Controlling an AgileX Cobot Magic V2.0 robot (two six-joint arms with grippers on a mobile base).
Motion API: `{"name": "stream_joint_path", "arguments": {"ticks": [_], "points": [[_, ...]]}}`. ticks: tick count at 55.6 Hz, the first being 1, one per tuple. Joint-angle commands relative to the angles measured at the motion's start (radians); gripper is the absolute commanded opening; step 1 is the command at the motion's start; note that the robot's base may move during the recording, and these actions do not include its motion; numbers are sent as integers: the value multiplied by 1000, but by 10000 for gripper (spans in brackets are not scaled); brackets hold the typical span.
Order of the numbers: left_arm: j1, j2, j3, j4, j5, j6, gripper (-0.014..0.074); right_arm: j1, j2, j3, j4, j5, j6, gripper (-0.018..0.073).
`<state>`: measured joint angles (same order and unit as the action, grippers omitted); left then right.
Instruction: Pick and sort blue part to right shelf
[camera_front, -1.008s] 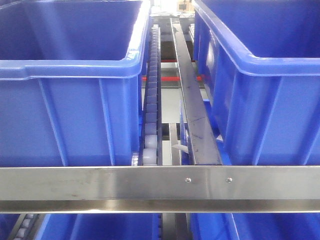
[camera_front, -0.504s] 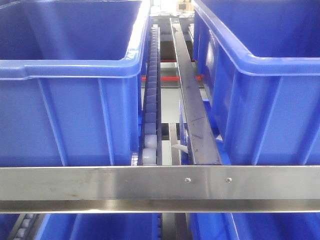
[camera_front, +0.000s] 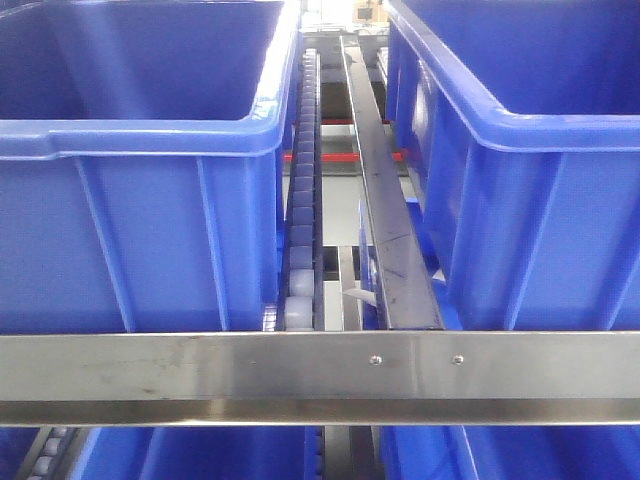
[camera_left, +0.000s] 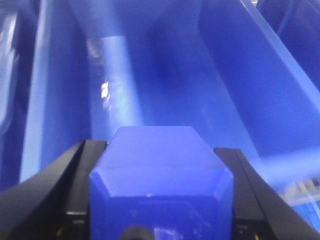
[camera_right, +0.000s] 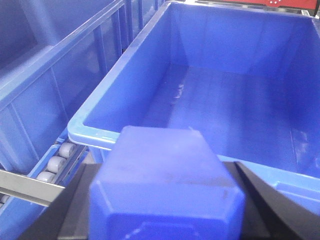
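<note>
In the right wrist view my right gripper (camera_right: 167, 202) is shut on the blue part (camera_right: 165, 170), a matte boxy block held just short of the near rim of a large blue crate (camera_right: 125, 75). In the left wrist view my left gripper (camera_left: 160, 192) is shut on a similar blue block (camera_left: 157, 160) with bevelled corners, over the inside of another blue bin (camera_left: 240, 85). The right shelf shows in the front view as the right side of the rack, behind a steel crossbar (camera_front: 200, 365) with two screws. Neither gripper appears in the front view.
Two ribbed blue crates (camera_front: 130, 230) (camera_front: 540, 200) sit on the rack, with a roller track (camera_front: 303, 230) and a steel rail (camera_front: 385, 200) between them. Roller wheels (camera_right: 55, 162) run left of the crate in the right wrist view. More blue crates sit below the crossbar.
</note>
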<state>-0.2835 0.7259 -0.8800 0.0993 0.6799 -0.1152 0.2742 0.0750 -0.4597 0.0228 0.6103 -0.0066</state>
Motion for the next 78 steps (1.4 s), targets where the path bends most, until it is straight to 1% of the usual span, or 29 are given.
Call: {"name": "stream_joint_path", "arguments": {"ticks": [1,9,14,23,33,42,45,53,57,70,78], "points": [[-3,148,-102,-3,-115,-2,242,-4,22,-26,-6,-91,-1,227],[-3,394,-212,-3,-177,-2,242,-4,22,-26,-6,-91,-1,227],[-3,550,-291,-3,-184,-2,242,-4,22,-26,-6,-91,-1,227],[-3,786,-435,-6,-138,-2,242,-4,22,-26,-6,-91,-1,227],[-3,946,-536,-13,-102,-2,242,-4,22,-26,-6,-91,-1,227],[-3,1000,-549,-13,-109,-2,260,-4,22,-26,-6,-91,-1,227],[-3,1004,-549,-13,-109,0,298,-4,22,-26,-6,-91,-1,227],[-3,1004,-549,-13,-114,0,461,-4,22,-26,-6,-90,-1,227],[-3,1004,-549,-13,-112,0,508,-4,22,-26,-6,-88,-1,227],[-3,1004,-551,-13,-81,0,517,-4,22,-26,-6,-84,-1,227],[-3,960,-555,-19,-54,0,515,-4,22,-26,-6,-84,-1,227]]}}
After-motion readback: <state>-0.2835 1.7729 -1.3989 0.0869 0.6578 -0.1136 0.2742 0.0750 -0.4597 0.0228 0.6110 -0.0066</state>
